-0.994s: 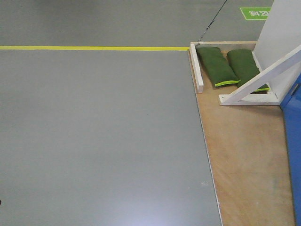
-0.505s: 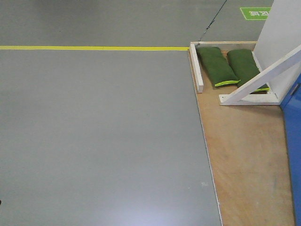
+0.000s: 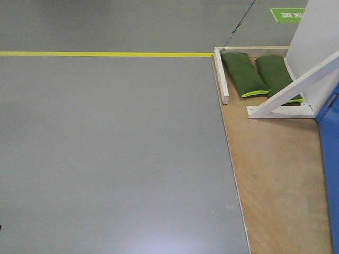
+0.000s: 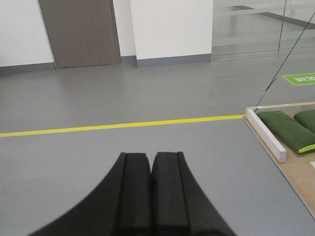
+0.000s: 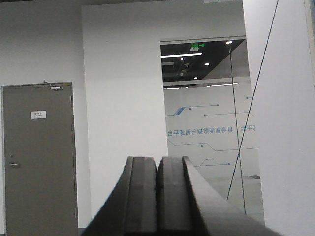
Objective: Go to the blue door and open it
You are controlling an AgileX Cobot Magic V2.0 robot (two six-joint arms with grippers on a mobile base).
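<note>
Now | L claw (image 4: 151,164), R claw (image 5: 158,167) pressed together | blue door (image 3: 332,159) rt | white brace (image 3: 302,83), sandbags (image 3: 243,74) beside

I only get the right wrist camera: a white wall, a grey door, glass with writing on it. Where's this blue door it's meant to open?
Observer: Only the front view shows it. The blue door is a strip at that picture's right edge.
Operator: What's around it?
Observer: A wooden platform lies beside it, with two green bags at the far end.
Operator: Is the other claw holding anything?
Observer: No. The left claw is shut and empty, over grey floor with a yellow line ahead.
</note>
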